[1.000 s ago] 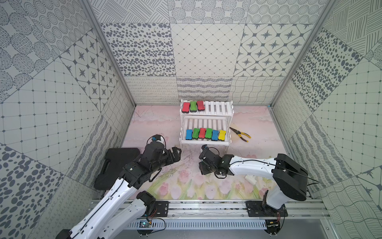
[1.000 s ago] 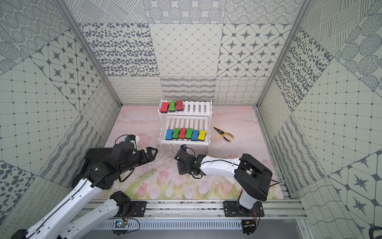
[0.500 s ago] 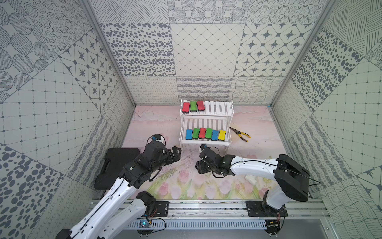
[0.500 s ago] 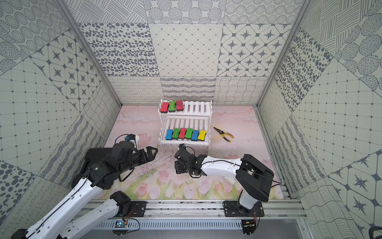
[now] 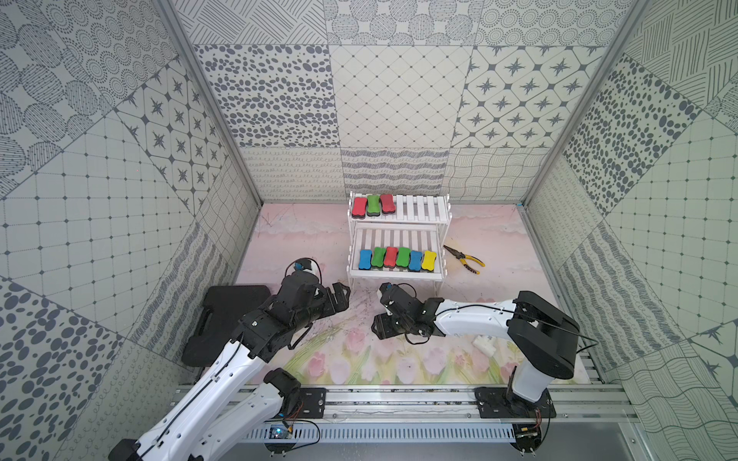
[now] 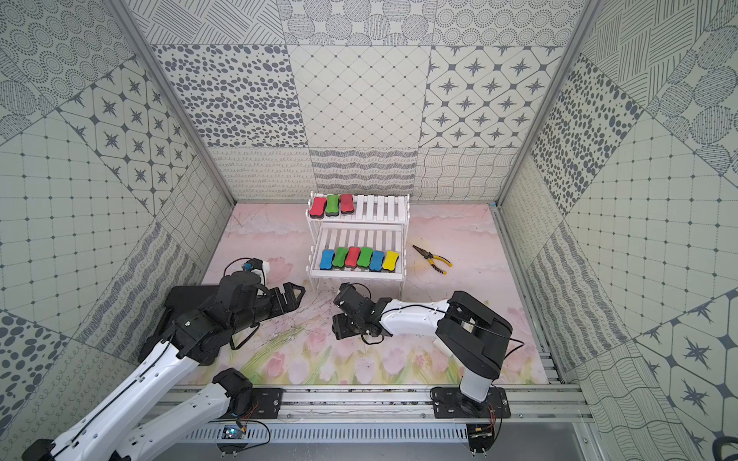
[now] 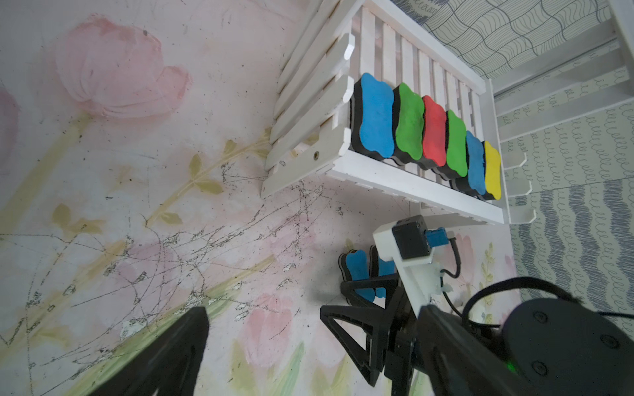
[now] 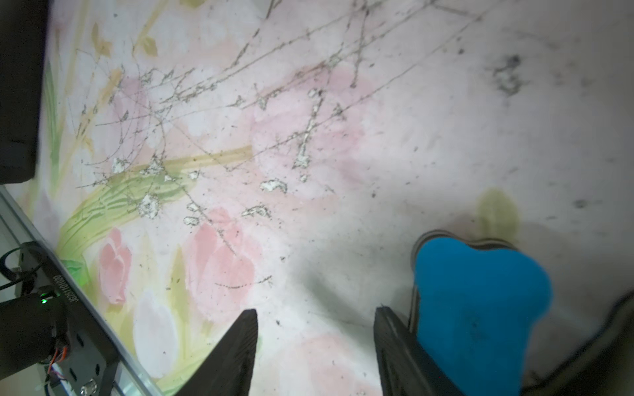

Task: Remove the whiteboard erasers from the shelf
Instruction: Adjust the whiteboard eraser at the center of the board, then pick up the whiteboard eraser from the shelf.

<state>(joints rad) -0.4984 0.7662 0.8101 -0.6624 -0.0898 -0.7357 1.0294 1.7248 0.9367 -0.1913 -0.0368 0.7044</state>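
So the black two-fingered right gripper point(image 8: 315, 313) is hanging low over the pink tulip-print mat point(image 5: 303, 239), jaws about halfway apart with nothing between them. A blue-topped, bone-shaped whiteboard eraser point(image 8: 480, 308) is sitting on the mat just beside the outer side of one finger. The left gripper point(image 5: 339, 294) is hovering nearby, spread wide and empty. The white slatted two-tier shelf point(image 5: 423, 207) is carrying a red-green-red trio point(image 5: 373, 205) up top and a six-eraser row point(image 5: 395, 258) below.
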